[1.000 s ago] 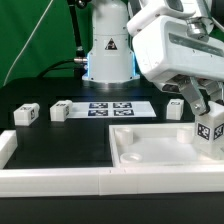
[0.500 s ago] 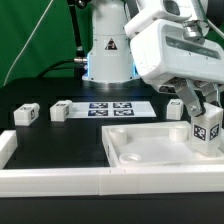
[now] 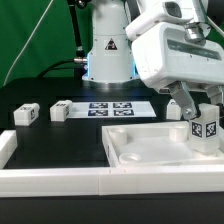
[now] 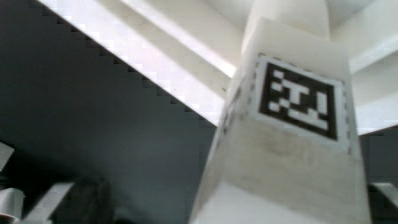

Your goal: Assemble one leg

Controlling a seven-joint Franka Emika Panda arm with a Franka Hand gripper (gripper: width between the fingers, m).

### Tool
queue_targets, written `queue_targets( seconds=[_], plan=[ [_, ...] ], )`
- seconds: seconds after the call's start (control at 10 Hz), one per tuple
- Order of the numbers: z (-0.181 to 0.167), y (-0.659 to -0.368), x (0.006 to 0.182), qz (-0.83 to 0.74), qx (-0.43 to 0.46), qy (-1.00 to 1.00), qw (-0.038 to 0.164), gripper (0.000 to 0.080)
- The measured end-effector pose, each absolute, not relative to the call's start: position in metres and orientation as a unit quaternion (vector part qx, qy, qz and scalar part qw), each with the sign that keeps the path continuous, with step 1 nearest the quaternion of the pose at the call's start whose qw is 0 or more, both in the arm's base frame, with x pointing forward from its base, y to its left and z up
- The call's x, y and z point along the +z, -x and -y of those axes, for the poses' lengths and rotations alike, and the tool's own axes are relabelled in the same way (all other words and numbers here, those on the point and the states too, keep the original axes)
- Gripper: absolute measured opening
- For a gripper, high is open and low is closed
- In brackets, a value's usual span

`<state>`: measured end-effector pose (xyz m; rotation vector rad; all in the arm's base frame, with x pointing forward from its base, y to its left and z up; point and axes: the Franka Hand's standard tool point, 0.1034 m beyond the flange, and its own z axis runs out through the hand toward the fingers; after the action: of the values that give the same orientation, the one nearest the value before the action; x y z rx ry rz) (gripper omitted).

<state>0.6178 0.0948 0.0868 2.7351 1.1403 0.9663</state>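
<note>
White plastic fills the wrist view: the leg (image 4: 267, 160) runs upright through the frame, with its square black-and-white tag (image 4: 294, 95) facing the camera. In the exterior view the gripper (image 3: 204, 112) is opening around that leg (image 3: 207, 134) near its upper end, its fingers wider than the leg. The leg stands upright by itself at the corner of the tabletop (image 3: 140, 152) at the exterior view's right. The leg's lower end rests on the tabletop.

Spare legs (image 3: 25, 113) lie well apart from it on the black table (image 3: 60, 140), on both sides of the marker board (image 3: 112, 108).

By my reading, the step in hand is letting go of the leg in its corner seat to grip it afresh. The next move likely calls for closing on the leg again, then twisting it further in without letting it tilt.
</note>
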Motion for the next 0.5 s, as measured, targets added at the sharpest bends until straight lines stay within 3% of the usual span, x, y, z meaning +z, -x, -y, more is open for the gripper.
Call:
queue_targets(
  seconds=[0.5],
  plan=[
    [-0.0961, -0.618, 0.0921, -0.366, 0.305, -0.879, 0.011, 0.0649]
  ],
)
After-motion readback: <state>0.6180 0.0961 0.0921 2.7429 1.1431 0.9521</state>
